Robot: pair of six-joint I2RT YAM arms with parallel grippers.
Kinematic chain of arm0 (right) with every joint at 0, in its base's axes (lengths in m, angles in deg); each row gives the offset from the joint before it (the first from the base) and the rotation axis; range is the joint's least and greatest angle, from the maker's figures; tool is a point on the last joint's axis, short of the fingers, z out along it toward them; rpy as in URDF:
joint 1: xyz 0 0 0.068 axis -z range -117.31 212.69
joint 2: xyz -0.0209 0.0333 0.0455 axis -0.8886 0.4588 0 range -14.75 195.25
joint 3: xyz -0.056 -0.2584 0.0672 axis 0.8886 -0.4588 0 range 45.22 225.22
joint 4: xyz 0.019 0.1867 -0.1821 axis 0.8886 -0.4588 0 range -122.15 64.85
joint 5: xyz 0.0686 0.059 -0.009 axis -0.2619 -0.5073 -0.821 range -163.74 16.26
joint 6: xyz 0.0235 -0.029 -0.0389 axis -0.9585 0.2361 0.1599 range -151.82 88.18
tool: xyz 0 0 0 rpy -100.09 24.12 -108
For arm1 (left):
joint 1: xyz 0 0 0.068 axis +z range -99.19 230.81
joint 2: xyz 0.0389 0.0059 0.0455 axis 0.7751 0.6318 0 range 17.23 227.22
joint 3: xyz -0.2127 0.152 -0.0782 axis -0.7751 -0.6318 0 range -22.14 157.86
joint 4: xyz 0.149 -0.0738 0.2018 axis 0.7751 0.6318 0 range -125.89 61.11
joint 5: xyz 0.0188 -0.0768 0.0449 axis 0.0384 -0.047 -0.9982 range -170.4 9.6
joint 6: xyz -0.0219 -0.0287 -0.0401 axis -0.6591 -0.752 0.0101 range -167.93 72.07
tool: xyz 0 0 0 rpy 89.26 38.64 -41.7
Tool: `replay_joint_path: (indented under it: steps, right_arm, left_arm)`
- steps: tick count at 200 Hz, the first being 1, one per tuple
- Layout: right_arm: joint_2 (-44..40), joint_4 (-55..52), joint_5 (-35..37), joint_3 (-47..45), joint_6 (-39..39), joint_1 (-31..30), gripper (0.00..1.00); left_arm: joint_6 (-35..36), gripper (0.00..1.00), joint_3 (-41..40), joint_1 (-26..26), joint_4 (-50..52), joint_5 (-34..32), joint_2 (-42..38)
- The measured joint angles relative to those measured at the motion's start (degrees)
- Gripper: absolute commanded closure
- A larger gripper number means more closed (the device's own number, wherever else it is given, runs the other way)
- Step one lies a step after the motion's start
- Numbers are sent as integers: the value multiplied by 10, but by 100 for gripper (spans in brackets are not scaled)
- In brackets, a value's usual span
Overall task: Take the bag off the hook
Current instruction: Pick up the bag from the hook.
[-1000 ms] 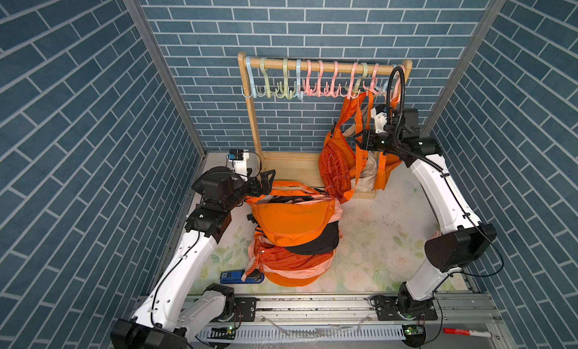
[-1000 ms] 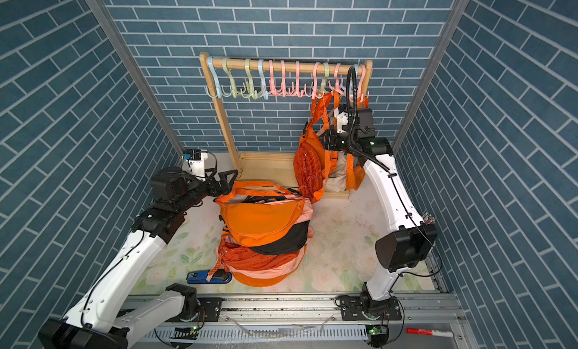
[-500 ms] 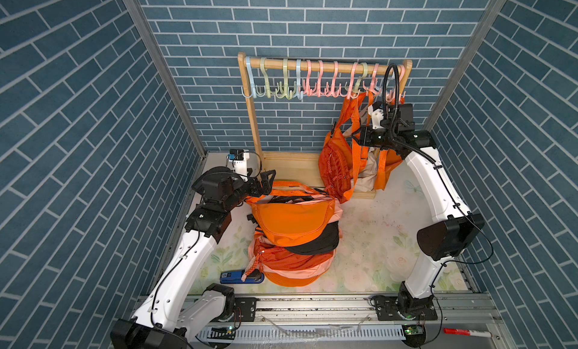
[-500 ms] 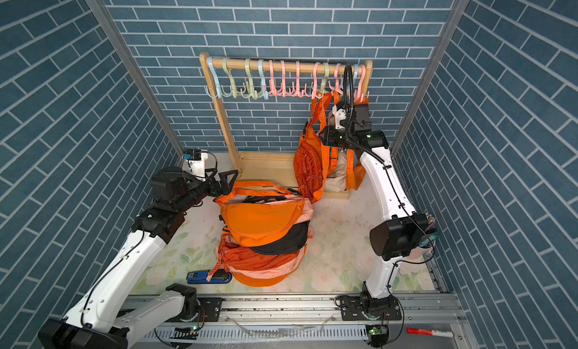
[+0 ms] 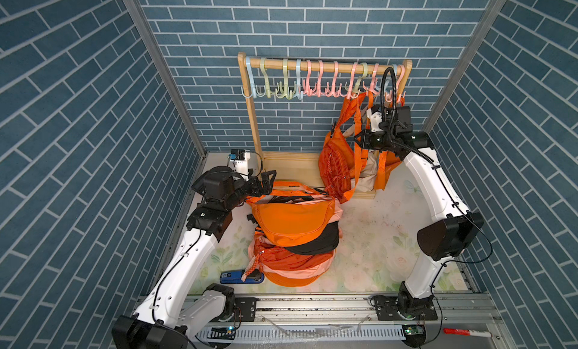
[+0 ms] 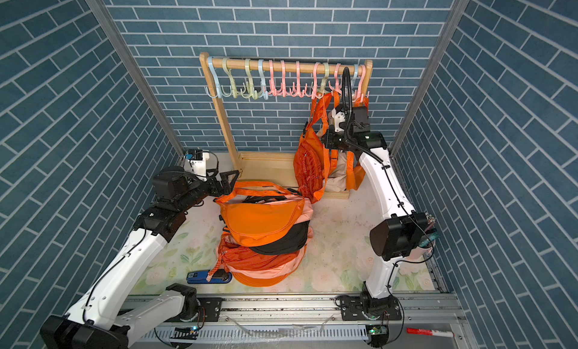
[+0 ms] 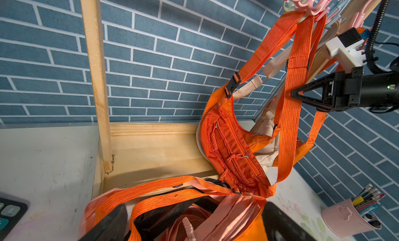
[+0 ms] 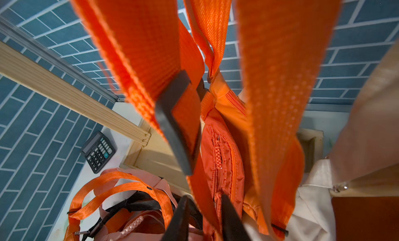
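Left hand [image 5: 269,179] hangs wide open over the heap of bags [image 5: 294,222] on the counter [image 5: 375,238], idle. Further back, the right hand [image 5: 358,141] is pinched shut on the orange strap [image 7: 291,121] of the hanging bag [image 5: 334,166], whose loop sits on a hook [image 5: 357,84] of the wooden rail [image 5: 328,67]. I'd lift straight up until the loop clears the hook's tip, then draw it forward. Neighbouring straps crowd close and could snag.

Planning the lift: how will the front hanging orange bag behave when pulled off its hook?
Likely floppy: the hanging orange bag sags and creases below its strap, so it should swing. Probably light, since a thin plastic hook carries it. The strap may snag coming off.
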Motion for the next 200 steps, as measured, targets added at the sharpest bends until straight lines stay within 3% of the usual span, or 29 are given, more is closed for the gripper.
replay_joint_path:
  steps: [7, 90, 131, 200]
  right_arm:
    - [0, 2, -2, 0, -2, 0, 100]
    - [-51, 28, -11, -69, -7, -2, 100]
    - [-108, 48, -12, -94, -7, -2, 100]
    - [-117, 51, -13, -102, -7, -2, 100]
  left_arm:
    - [0, 2, 0, 0, 0, 0, 0]
    - [10, 1, 36, -28, -16, 3, 68]
    - [54, 1, 141, -81, -27, -22, 144]
    - [100, 1, 303, -143, -93, -24, 329]
